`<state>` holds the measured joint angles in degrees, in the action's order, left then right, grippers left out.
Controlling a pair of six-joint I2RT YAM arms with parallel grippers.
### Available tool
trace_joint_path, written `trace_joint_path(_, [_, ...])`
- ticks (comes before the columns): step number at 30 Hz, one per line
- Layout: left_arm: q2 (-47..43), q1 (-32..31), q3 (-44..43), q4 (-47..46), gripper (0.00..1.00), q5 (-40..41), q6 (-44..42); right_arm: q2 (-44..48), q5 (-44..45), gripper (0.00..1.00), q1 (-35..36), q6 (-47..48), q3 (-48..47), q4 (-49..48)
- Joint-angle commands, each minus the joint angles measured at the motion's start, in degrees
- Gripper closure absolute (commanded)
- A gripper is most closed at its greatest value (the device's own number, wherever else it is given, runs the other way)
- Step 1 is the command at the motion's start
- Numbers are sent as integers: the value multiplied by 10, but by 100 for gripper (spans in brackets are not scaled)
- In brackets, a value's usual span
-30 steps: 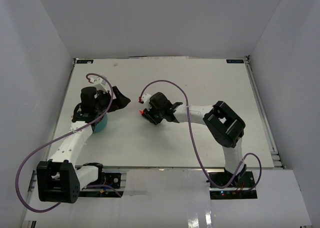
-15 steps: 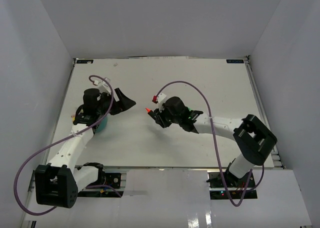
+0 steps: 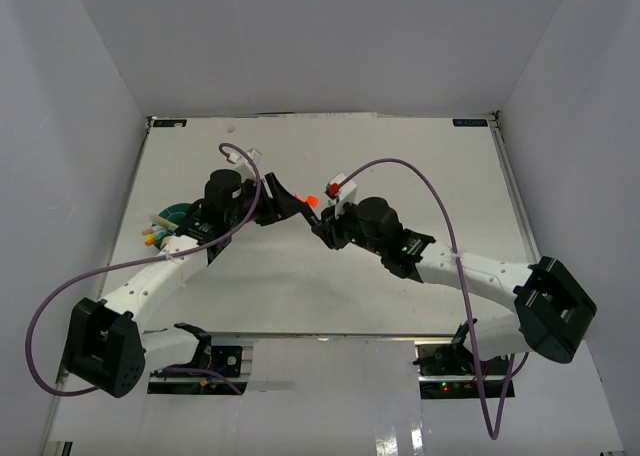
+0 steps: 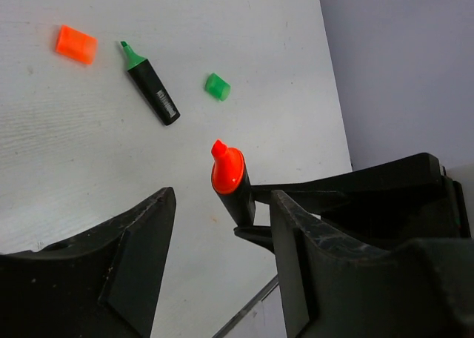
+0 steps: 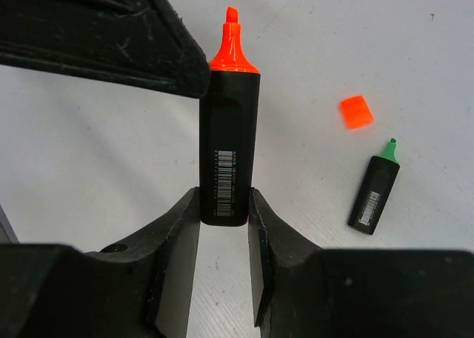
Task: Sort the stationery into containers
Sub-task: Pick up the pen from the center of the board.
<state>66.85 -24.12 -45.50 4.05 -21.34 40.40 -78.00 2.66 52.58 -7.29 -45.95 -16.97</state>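
- Right wrist view: the right gripper (image 5: pixel 224 208) pinches the bottom end of a black orange marker (image 5: pixel 229 153), one finger pressed on each side. The marker's bare orange tip points away from the camera.
- One finger of the left gripper (image 5: pixel 111 34) lies close beside the marker's upper part. I cannot tell whether it touches.
- On the table (image 5: pixel 333 27) beyond, an orange cap (image 5: pixel 356 111) lies loose. A green marker (image 5: pixel 375 188) lies flat near it, its tip bare.
- Left wrist view: the left gripper (image 4: pixel 222 230) has its fingers spread and grips nothing. The orange marker (image 4: pixel 231 179) stands in the gap ahead of them, held from behind by the right gripper (image 4: pixel 370 197).
- Farther off on the table (image 4: pixel 59 153) lie the orange cap (image 4: pixel 75 44), the green marker (image 4: pixel 150 86) and a green cap (image 4: pixel 217 86), all apart from each other.
- Top external view: both grippers meet above the middle of the table (image 3: pixel 420 156), left gripper (image 3: pixel 290 204) facing right gripper (image 3: pixel 325 221), with the orange marker's tip (image 3: pixel 311 200) between them.
- A teal tub (image 3: pixel 178 211) sits near the table's left edge, partly hidden by the left arm. Coloured pens (image 3: pixel 155 234) stick out of it.
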Motion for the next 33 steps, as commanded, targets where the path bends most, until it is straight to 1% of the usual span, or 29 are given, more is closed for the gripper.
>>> trace_joint_path(1, [15,-11,-28,-26,36,20,13,22,-5,92,2,-8,17,-60])
trace_joint_path(6, [23,-14,-24,-54,43,17,30,24,-10,92,2,-15,24,-69])
trace_joint_path(11, [26,-15,-22,-63,49,14,42,31,-13,92,2,-23,33,-90])
trace_joint_path(15, [22,-18,-17,-70,50,13,50,33,-9,92,2,-26,35,-95])
trace_joint_path(23, [22,-21,-14,-78,57,4,53,35,-9,92,2,-27,35,-102])
trace_joint_path(31, [19,-24,-3,-81,58,2,57,36,-8,92,2,-29,35,-106])
trace_joint_path(32, [19,-24,-3,-81,59,1,57,36,-8,92,2,-29,36,-106])
trace_joint_path(33, [20,-24,-2,-82,62,2,56,36,-8,92,2,-29,36,-108])
